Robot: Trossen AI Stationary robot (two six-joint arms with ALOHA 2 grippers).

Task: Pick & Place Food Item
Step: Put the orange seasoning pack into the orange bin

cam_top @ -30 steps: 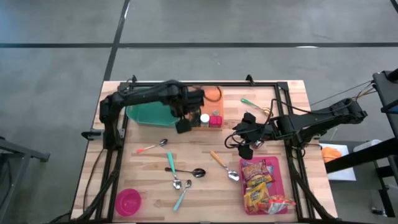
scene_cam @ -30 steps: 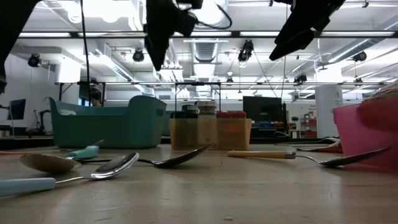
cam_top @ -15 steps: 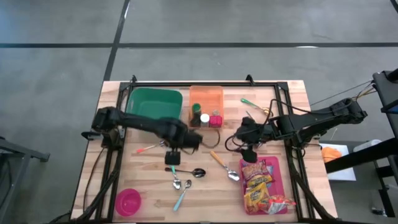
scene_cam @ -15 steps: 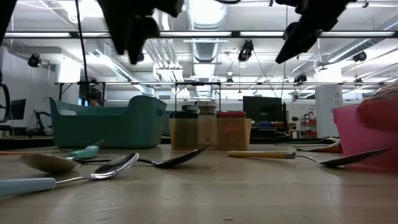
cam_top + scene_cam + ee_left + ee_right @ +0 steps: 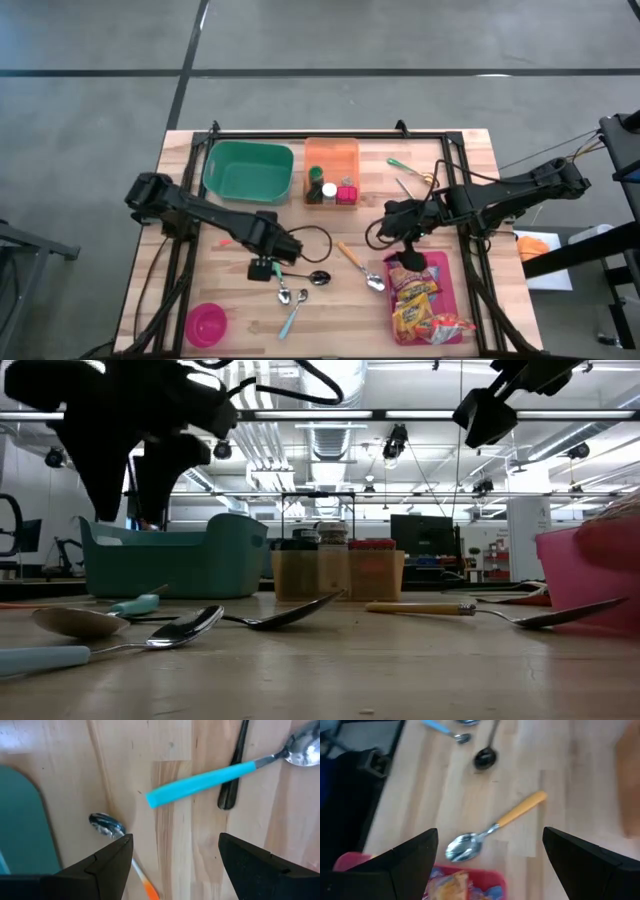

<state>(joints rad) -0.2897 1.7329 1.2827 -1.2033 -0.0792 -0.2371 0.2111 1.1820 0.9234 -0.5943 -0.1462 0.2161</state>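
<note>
Snacks (image 5: 420, 300) piled in pink tray (image 5: 452, 272) at table's near right, long axis running near to far. Right gripper (image 5: 408, 258) above tray's far end, fingers apart, empty. Left gripper (image 5: 263, 268) spread over spoons (image 5: 284, 284).

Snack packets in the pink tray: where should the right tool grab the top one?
Probably from straight above. The top snack packet lies flat in the pink tray, so pinch across its narrow width near the end closest to the open right tool, which hangs right by it.

table (image 5: 460, 150) | green bin (image 5: 247, 172) | red tray (image 5: 455, 290) | pink bowl (image 5: 206, 324) | spoons (image 5: 362, 268)
</note>
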